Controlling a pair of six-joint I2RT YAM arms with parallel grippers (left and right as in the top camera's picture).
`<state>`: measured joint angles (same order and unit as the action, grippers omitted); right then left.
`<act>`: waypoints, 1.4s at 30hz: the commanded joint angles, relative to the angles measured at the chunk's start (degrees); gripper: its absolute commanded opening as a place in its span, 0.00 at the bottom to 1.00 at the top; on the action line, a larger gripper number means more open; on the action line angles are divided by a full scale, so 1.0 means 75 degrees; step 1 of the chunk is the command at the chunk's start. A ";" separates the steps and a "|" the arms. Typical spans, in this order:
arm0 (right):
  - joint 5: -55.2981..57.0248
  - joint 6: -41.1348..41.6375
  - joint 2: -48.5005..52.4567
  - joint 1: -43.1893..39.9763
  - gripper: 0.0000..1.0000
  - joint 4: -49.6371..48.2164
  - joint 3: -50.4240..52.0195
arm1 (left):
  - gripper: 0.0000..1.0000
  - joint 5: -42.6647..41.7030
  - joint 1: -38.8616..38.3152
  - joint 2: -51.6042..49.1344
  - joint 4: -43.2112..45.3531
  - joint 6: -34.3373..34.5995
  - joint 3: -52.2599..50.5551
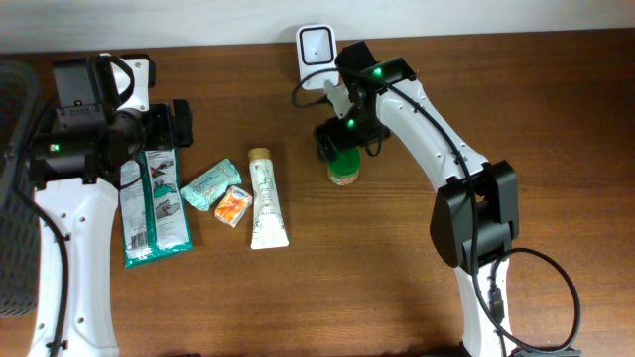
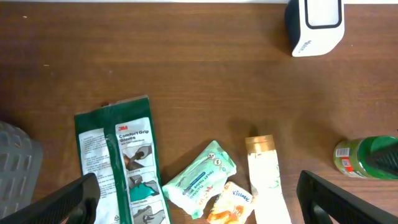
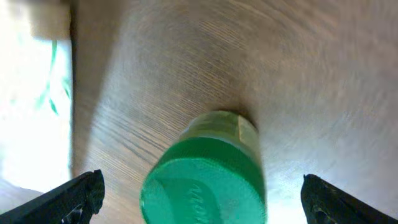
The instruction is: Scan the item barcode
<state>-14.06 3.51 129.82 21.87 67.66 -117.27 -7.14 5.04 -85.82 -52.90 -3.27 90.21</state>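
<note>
Jar (image 1: 344, 171), 1 only, stands upright on the table (image 1: 397, 268), green lid up, long axis vertical, at 6 o'clock from 1 scanner (image 1: 316, 47). Right gripper (image 3: 202, 194) is spread wide around it, not touching. Left gripper (image 2: 202, 200) is spread, holding nothing. At the jar's 9 o'clock: 1 tube (image 1: 266, 198), 1 teal packet (image 1: 210, 185), 1 orange packet (image 1: 233, 207), 1 glove pack (image 1: 154, 203).
</note>
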 commanded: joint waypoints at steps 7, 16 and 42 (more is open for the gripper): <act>0.2801 0.4348 -0.0178 0.0691 0.99 0.0329 -0.0134 | 0.99 -0.0079 0.0000 -0.0012 0.0029 -0.0067 0.0099; 0.2827 0.4342 0.0085 0.0720 0.70 0.0297 -0.0134 | 0.99 -0.0079 0.0000 -0.0012 0.0029 -0.0067 0.0099; 0.0956 -0.0437 -0.0015 0.0758 0.98 0.2250 -0.0149 | 0.99 -0.0079 0.0000 -0.0012 0.0029 -0.0067 0.0099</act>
<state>-6.02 2.70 129.82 27.20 85.84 -122.72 -7.11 5.04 -85.82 -52.90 -3.27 90.21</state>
